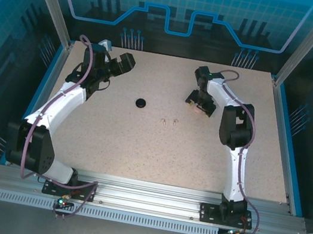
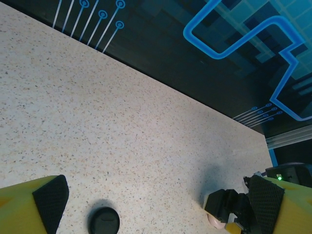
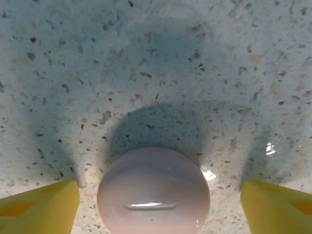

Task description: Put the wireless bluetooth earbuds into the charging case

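Overhead, the left gripper [image 1: 122, 62] stood spread wide and empty at the far left. A black round case [image 1: 141, 103] sat on the table [image 1: 137, 156], with two pale pink earbuds [image 1: 164, 119] loose to its right, near the right gripper [image 1: 198, 105].
Left wrist: fingers [image 2: 48, 202] gaped, nothing held.
Right wrist: yellow fingers [image 3: 41, 207] stood apart on either side of a pink round case [image 3: 153, 187], clear of it.

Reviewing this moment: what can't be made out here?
1. Pale pink round case: right wrist view, bottom edge cuts its near side; top view, the right gripper covers it.
2. Two pale pink earbuds: top view, too small to tell how they lie.
3. Black round case: left wrist view, bottom edge clips it; top view, too small for a lid seam.
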You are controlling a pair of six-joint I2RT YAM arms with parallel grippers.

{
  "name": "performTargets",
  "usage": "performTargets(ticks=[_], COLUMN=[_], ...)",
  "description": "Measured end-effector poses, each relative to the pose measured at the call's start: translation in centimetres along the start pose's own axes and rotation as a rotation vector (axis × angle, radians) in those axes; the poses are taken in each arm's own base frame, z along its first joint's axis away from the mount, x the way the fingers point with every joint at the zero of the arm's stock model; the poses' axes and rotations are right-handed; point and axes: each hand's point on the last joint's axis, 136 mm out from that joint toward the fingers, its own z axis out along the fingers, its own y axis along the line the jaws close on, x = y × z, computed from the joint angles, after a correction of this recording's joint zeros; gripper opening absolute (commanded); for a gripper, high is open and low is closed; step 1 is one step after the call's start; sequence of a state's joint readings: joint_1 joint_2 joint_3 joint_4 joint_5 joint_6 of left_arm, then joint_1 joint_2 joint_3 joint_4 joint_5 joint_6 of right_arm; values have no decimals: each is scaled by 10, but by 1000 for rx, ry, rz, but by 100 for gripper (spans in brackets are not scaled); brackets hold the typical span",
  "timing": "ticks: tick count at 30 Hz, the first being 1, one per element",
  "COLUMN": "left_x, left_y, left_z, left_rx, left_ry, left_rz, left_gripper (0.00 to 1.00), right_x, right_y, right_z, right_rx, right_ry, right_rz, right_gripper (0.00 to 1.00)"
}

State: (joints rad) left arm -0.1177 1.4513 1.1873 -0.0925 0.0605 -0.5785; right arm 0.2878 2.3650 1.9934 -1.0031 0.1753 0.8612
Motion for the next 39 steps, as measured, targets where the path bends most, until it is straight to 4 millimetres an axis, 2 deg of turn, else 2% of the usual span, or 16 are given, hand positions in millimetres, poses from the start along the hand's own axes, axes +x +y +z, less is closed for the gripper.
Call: performTargets(ticks=[10, 13, 19, 24, 27, 30, 35, 39], left_x=[-1, 0, 5, 18, 33, 57, 121, 168], left_y=[-1, -3, -7, -6, -7, -11, -22, -40], left_z=[-1, -1, -1, 1, 4, 9, 14, 14], left_rx=[6, 16, 42, 63, 85, 131, 207, 281], left_ry=[-9, -1, 22, 64, 98, 134, 222, 270], left_rz=[-2, -1, 2, -1, -3, -10, -11, 6], left_gripper=[99, 99, 99, 99, 99, 99, 99, 99], right_x=[0, -1, -1, -2, -1, 3, 33, 53], right_y=[0, 0, 2, 2, 1, -1, -17, -21], right_z=[3, 3, 4, 3, 1, -1, -11, -36], right_rx=[7, 6, 1, -7, -26, -56, -105, -206], right_ry=[2, 1, 0, -5, -22, -41, -4, -2], right_rz=[-32, -40, -69, -83, -81, -78, -53, 8], right_gripper=[71, 69, 54, 38, 37, 36, 36, 36])
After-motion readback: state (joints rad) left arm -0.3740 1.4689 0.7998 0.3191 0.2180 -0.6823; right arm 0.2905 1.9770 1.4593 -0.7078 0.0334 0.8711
